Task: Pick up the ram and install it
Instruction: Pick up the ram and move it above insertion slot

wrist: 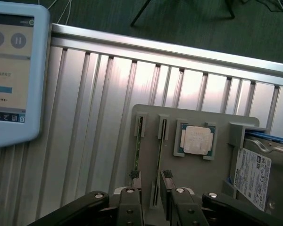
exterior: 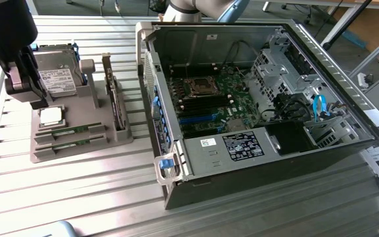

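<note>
The gray holder (exterior: 77,154) cradles two ram sticks (exterior: 67,131) and a processor (exterior: 50,115).

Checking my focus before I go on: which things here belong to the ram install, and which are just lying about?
Job: gripper, open; ram sticks; open computer case.
Lying about: processor chip; hard drive; expansion card; tablet.

Two thin green boards are standing on their long edges in parallel slots of the grey holder (exterior: 71,154), each sitting low with only its top edge showing. In the exterior view both are running from 9 to 3 o'clock at the holder's 6 o'clock end. There, the first ram stick (exterior: 67,131) (wrist: 159,146) is lying just beside the second ram stick (exterior: 67,143) (wrist: 138,143), which is sitting at its 6 o'clock, nearer the holder's outer edge.
</note>
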You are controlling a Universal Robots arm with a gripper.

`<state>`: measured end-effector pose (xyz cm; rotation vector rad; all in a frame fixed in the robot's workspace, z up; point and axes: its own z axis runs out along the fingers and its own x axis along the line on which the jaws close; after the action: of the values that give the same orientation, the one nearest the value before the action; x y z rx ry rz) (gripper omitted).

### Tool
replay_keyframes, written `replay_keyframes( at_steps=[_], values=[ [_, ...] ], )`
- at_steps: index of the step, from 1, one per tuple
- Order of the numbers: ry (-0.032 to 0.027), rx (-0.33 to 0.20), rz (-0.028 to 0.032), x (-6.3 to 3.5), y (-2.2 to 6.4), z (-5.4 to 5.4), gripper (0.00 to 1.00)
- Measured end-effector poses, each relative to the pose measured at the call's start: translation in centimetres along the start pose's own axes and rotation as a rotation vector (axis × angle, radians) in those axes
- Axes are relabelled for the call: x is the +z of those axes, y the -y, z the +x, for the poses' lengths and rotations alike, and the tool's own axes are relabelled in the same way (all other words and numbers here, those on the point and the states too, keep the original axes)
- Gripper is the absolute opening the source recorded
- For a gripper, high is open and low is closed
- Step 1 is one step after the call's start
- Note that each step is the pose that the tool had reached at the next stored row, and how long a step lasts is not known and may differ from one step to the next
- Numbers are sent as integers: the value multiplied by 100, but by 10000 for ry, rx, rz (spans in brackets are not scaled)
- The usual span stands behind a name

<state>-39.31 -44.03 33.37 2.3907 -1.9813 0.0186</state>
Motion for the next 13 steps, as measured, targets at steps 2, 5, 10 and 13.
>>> replay_keyframes(
  at_steps=[2,5,10,13],
  values=[
    [-1,-23,1,5,0,0,30],
    [-2,-66,2,13,0,-1,30],
    [-5,-133,4,25,0,-1,30],
    [-6,-172,5,31,0,-1,30]
  ],
)
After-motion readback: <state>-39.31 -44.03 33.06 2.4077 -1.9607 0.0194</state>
